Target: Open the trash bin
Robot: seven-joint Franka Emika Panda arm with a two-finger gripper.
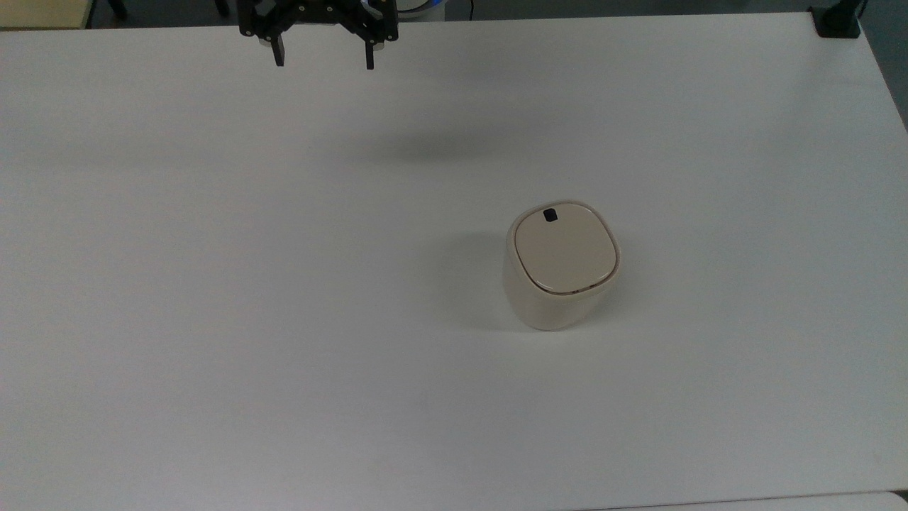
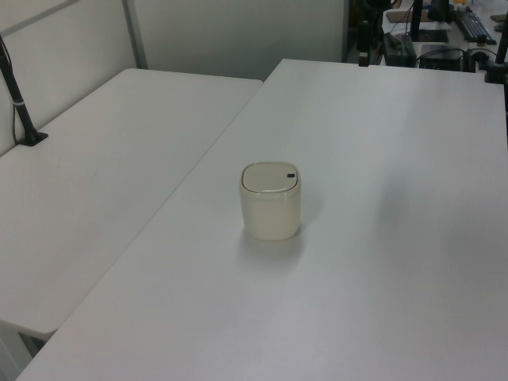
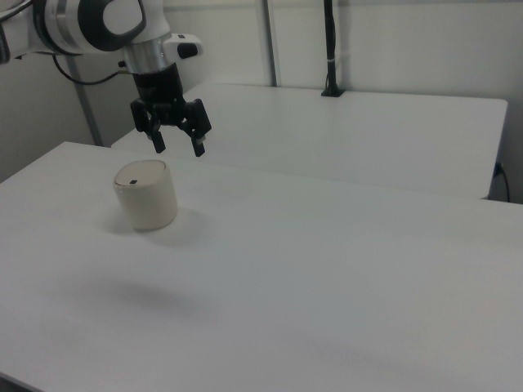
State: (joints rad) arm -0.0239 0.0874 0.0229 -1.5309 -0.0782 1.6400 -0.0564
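Currently the gripper is hanging at the top view's upper left, fingers spread wide, holding nothing. Bin is standing upright right of centre on the table, lid closed, well apart from the gripper.

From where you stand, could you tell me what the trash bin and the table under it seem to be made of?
The trash bin looks like moulded plastic: a smooth cream-beige body with rounded corners, a soft satin sheen and a thin seam around the flat lid. Its small square button is black, probably plastic too. The table appears to be white laminate or a coated board, matte and even, though the core cannot be told.
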